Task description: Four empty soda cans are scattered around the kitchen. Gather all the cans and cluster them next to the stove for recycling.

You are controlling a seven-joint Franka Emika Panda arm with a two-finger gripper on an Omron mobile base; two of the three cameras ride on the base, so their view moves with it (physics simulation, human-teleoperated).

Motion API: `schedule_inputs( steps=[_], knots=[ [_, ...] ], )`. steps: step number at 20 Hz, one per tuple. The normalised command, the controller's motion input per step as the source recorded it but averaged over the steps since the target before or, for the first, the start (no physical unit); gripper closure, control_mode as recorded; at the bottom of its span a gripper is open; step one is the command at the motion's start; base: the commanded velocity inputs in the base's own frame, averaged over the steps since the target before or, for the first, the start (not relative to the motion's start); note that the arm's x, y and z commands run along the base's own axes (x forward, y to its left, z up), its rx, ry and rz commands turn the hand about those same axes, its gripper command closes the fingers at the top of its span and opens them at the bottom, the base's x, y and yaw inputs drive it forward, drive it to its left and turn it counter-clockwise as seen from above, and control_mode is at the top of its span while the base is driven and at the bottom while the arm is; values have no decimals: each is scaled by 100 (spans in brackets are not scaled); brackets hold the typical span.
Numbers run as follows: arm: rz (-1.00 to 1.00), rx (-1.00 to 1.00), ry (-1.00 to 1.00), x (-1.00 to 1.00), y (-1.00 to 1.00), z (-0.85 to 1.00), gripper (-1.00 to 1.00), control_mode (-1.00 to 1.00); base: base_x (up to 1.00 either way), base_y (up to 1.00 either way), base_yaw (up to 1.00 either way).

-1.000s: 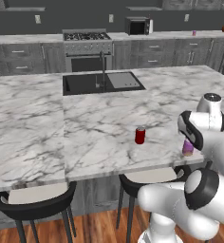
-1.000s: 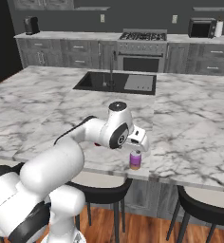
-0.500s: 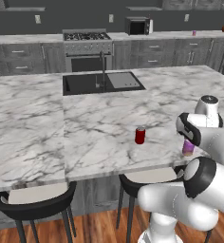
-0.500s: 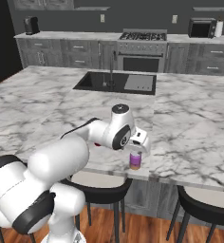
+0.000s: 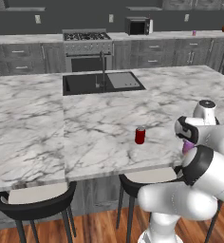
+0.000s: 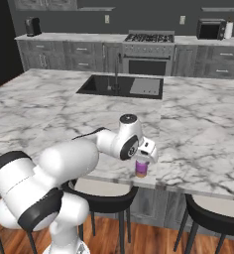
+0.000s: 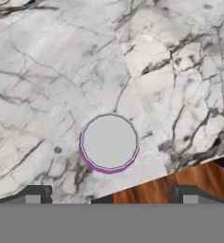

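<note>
We find, along the bottom of the left base view, two black round bar stools (image 5: 35, 201) with pale seat pads tucked under a broad white marble island counter (image 5: 47, 128) veined in grey, its surface smooth and glossy. Set into that counter is one rectangular black sink (image 5: 102, 83) with a thin dark faucet. Behind it against the far wall stands one wide stainless-steel gas stove (image 5: 87, 47) with black grates, and to its right one black-fronted microwave (image 5: 138, 26) on the grey back counter. On the island we count one small red cylindrical soda can (image 5: 140, 135), upright, its long axis vertical and its silver top facing up, well apart from the sink and near the counter's front edge. Further right, one small purple soda can (image 6: 141, 167) with a flat silver top stands upright just at the front edge of the island; in the hand view its round top (image 7: 109, 142) faces straight up at the camera, so its axis is vertical. A third small pink can (image 5: 194, 32) stands on the far back counter at right. The white arm's two-finger gripper (image 7: 109, 195) hangs directly above the purple can, its dark fingertips (image 7: 35, 194) spread wide to either side and holding nothing.
</note>
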Motion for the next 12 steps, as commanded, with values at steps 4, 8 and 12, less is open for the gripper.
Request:
schedule_inputs(
  steps=[4, 8, 12],
  knots=[
    [0, 0, 0, 5, 0, -23, -100, -100, 0, 0, 0],
    [0, 1, 0, 4, -2, -12, -100, -100, 0, 0, 0],
    [0, 1, 0, 14, -5, -8, -100, -100, 0, 0, 0]
  ],
)
